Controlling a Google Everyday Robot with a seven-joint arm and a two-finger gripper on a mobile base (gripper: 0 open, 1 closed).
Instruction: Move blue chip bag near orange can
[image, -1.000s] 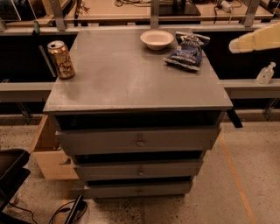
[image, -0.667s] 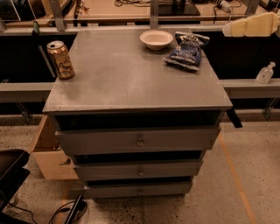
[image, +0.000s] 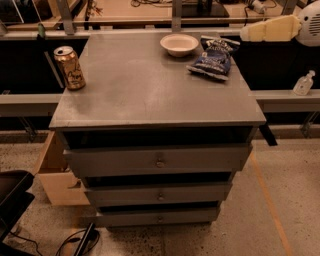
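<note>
- The tool (image: 262, 30) — a cream-coloured shape — hangs at the upper right, past the far right corner of the worktop (image: 150, 95). It is above and to the right of the bag and touches nothing. I cannot tell whether it is clenched or released.
- The blue chip bag (image: 212, 60) lies crumpled on the grey worktop near that far right corner. It is just beside the white bowl (image: 179, 44), to the bowl's right and a little nearer the camera.
- The orange can (image: 69, 67) stands upright at the left edge of the worktop, silver top up. It is well apart from the bag — most of the worktop's width lies between them.
- Under the worktop are three grey drawers (image: 160, 161), each with a small knob.
- A small clear bottle (image: 303, 83) stands on a ledge to the right.
- An open wooden box (image: 55, 175) sits on the floor at the left.
</note>
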